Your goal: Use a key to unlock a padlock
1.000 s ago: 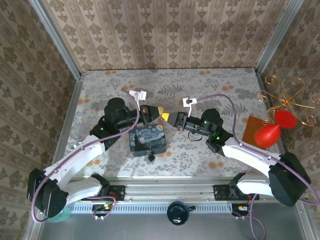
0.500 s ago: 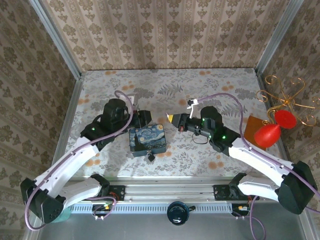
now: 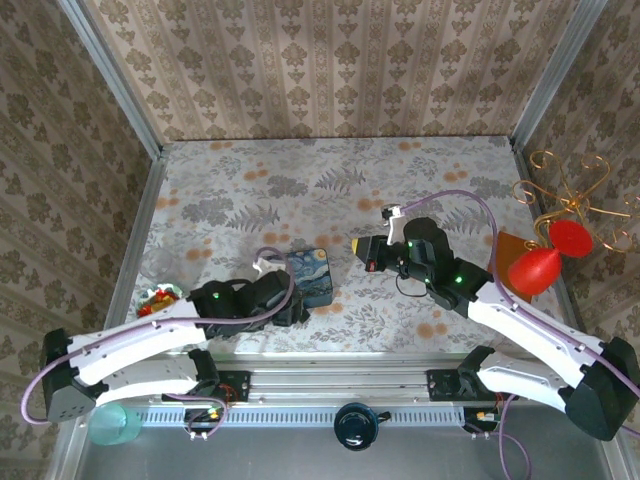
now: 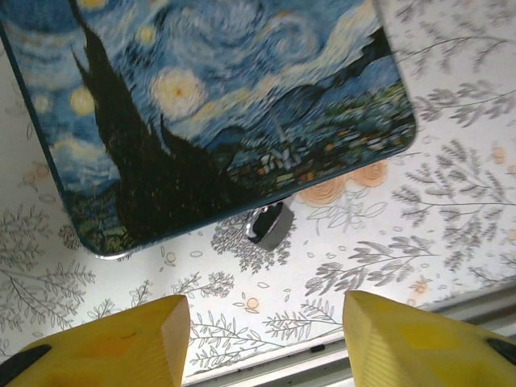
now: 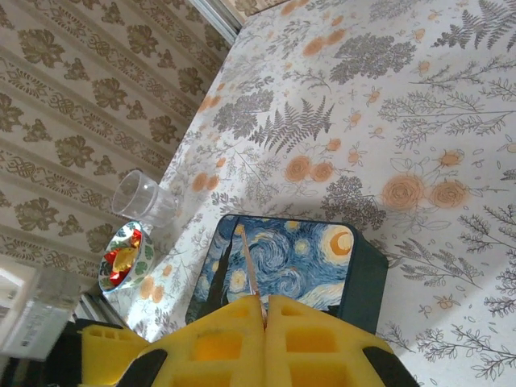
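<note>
The padlock, tiny and dark with a small metal shackle, lies on the floral cloth against the front edge of the blue swirly tin. My left gripper hovers above it near the table's front edge, its yellow fingers spread wide and open with nothing between them. To the right of the tin, my right gripper is shut on the key. The key's thin blade sticks out of the pressed fingertips toward the tin.
A small bowl of wrapped sweets and a clear glass stand left of the tin. A gold wire stand, a red ornament and a brown card occupy the right edge. The metal rail runs along the front.
My left arm has swung from behind the tin down to the front edge, over the padlock, uncovering the sweets bowl. My right gripper, holding the key, drifted slightly right.
</note>
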You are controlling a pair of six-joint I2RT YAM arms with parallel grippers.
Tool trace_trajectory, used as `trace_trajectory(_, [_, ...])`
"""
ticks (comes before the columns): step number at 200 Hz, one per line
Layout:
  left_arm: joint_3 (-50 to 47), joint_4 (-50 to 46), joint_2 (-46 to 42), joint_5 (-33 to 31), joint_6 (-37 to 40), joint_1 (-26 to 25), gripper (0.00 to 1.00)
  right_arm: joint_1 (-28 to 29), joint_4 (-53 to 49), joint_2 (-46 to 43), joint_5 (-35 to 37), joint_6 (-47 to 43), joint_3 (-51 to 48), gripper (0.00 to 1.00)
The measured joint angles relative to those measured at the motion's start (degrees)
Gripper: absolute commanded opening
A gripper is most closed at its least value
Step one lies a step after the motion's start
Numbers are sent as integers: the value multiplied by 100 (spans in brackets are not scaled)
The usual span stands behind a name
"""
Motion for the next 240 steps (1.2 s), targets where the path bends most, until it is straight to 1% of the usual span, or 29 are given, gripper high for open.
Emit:
trace_trajectory(38, [-376,603,518,-68,-461,-114,55,125,164,63,0,46,-151,0])
trace_trajectory(80, [-562,1399,1154,-87,-599,-114,56,297,166,103,2,48,-190,0])
trace_trajectory(112, [-662,1912,1582,-149,-638,28,56,367,184,87,42,46,-219,0])
trace_trajectory(145, [-678,2376,2033,-125,-619,339,56,387,216,-79,138,42,-448,0])
trace_trajectory(180, [-669,2861,2321,-98,-374,765,55,387,153,-125,190,-57,-444,0])
trace_trajectory(209, [-446,3112,2640,9,37,1294,55,385,138,-127,214,-109,-446,0])
trace_trajectory(240, [-216,3512,2896,319,562,1917,55,271,131,-170,186,-107,-461,0])
